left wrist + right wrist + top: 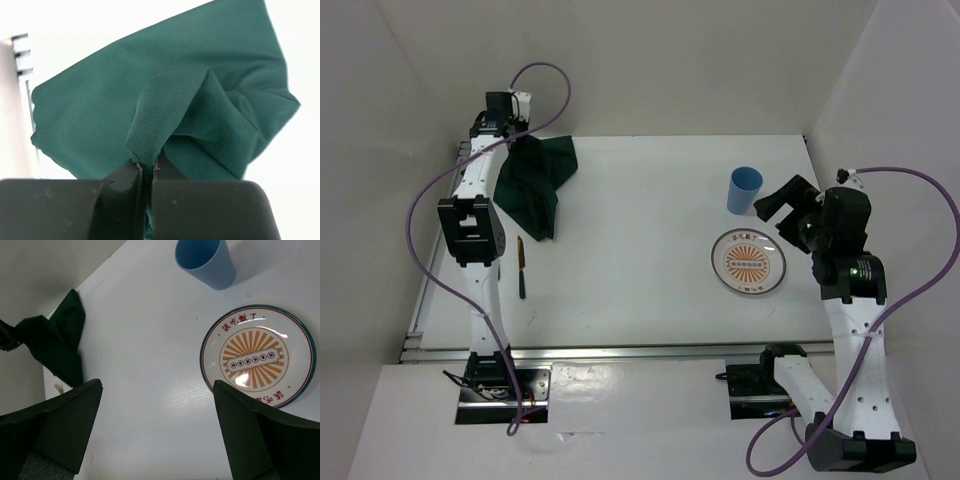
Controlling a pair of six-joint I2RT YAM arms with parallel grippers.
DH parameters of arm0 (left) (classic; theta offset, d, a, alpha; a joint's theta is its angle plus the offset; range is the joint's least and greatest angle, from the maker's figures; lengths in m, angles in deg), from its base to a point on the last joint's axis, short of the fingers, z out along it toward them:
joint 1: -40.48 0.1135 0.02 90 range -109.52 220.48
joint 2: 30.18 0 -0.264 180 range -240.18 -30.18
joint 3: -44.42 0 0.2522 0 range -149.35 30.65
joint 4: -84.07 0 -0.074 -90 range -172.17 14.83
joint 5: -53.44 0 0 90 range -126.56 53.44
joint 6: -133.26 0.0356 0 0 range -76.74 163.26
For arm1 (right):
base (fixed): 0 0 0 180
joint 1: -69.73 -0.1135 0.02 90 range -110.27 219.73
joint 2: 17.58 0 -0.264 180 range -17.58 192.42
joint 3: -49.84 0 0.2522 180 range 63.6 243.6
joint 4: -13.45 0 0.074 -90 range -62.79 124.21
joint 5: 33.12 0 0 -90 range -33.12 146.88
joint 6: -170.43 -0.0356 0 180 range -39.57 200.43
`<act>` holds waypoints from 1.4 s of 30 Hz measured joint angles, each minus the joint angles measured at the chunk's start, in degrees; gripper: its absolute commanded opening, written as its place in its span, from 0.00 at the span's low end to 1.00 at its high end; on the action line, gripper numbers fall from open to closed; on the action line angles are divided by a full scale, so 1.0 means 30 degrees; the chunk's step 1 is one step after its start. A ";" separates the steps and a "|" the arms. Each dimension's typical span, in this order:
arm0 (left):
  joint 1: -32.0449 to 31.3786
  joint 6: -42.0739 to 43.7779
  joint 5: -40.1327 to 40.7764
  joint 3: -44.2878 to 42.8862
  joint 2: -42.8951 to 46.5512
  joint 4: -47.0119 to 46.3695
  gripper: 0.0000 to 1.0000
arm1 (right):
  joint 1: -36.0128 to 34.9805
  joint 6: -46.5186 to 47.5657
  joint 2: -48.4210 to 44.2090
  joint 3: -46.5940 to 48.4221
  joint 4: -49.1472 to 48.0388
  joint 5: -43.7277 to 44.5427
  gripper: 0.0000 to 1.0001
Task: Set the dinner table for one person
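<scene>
"Where was the table in all this?"

"The table (640, 230) lay flat and white under both my arms. It had rails along its near and left edges, and walls stood close behind the far and side edges. My left gripper (145, 167) was clamped on a raised fold of the green cloth (200, 100) by the far left corner. The rest of the cloth was bunched and sagging onto the table."

"What worried you?"

"The pinch was thin, only a ridge of fabric between the fingers, so I judged a quick pull could slip it free. The cloth also hung crumpled, and if carried that way it would likely have landed folded instead of flat. Its lower end lay near the knife (521, 268) by the left edge, and a sweep could have knocked that toward the rail."

"And your right side?"

"My right gripper (157, 420) hovered by the right edge with its fingers wide apart, holding nothing. It was near the plate (748, 262) and the blue cup (744, 189), which stood just past the plate toward the far edge. A careless drop there could have tipped the cup."

"Room to move?"

"The middle, between knife and plate, looked open to me. The far left corner was tight against the wall."
</scene>
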 measured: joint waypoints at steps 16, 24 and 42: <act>-0.5537 0.6812 -0.9384 0.3876 1.1446 0.5982 0.00 | 0.0000 0.6404 0.4248 0.6084 -0.0780 -0.1668 1.00; -0.6280 0.8174 -0.9646 0.8670 1.5773 0.7402 0.00 | -0.0335 0.6878 0.7992 0.7963 -0.1654 -0.4197 1.00; -0.4969 0.5945 -0.5574 1.3253 1.5985 0.5566 0.00 | -1.2517 0.6710 1.2553 0.0882 -0.2922 0.2251 0.85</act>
